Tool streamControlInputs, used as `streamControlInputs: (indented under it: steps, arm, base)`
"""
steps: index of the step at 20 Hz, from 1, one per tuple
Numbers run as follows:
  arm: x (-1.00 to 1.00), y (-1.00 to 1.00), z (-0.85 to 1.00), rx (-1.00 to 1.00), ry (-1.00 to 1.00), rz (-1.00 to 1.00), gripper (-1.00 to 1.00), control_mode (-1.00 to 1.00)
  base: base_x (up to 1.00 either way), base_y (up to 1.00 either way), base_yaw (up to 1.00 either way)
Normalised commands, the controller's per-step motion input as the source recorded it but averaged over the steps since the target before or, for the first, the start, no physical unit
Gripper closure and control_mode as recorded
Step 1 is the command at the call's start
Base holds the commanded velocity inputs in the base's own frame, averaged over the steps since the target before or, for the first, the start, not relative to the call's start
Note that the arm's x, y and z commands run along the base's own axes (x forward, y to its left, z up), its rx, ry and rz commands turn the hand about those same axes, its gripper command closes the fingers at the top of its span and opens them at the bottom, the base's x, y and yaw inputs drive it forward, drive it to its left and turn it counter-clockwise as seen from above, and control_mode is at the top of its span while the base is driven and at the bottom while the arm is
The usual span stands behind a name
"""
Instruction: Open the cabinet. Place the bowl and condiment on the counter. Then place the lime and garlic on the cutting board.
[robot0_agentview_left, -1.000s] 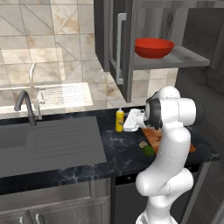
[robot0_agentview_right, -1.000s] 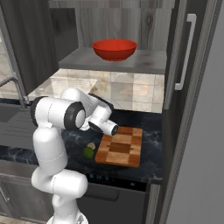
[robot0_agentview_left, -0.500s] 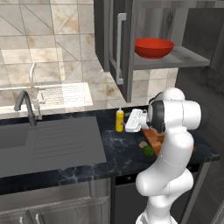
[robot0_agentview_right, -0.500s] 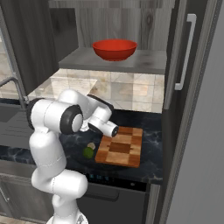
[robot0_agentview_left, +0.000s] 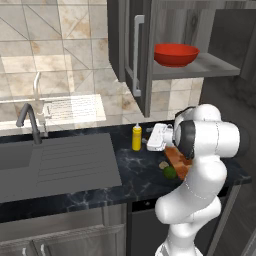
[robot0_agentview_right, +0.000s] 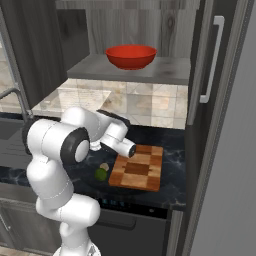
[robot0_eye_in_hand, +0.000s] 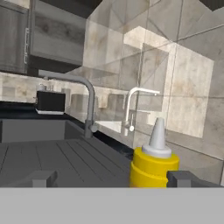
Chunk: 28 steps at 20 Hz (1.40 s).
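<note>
Pincer jaws stand wide apart and hold nothing, the yellow condiment upright between and beyond them (sink faucet behind). From the left base view, the condiment stands on the tabletop near its back edge, just beside the sink; lime and garlic lie near the front edge, beside the cutting board. From the right base view, the red bowl sits on the shelf of the open cabinet.
</note>
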Motion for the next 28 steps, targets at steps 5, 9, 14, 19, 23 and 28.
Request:
streamControlInputs:
  steps: [5, 9, 14, 19, 23, 28]
  arm:
    - [-0.24, -0.03, 0.36, 0.0, -0.02, 0.0, -1.0, -1.0]
    - [-0.24, -0.01, 0.4, -0.01, -0.05, 0.0, -1.0, -1.0]
    - [-0.24, -0.03, 0.38, -0.04, -0.05, 0.0, -1.0, -1.0]
    - [-0.26, -0.06, 0.38, -0.04, -0.02, 0.0, -1.0, -1.0]
    - [-0.26, -0.04, 0.39, -0.06, -0.01, 0.0, -1.0, -1.0]
    - [-0.28, -0.06, 0.36, -0.08, 0.0, -0.01, -1.0, -1.0]
  base:
    - [0.0, 0.0, 0.0]
    - [0.0, 0.0, 0.0]
    - [0.0, 0.0, 0.0]
    - [0.0, 0.0, 0.0]
    - [0.0, 0.0, 0.0]
    - [0.0, 0.0, 0.0]
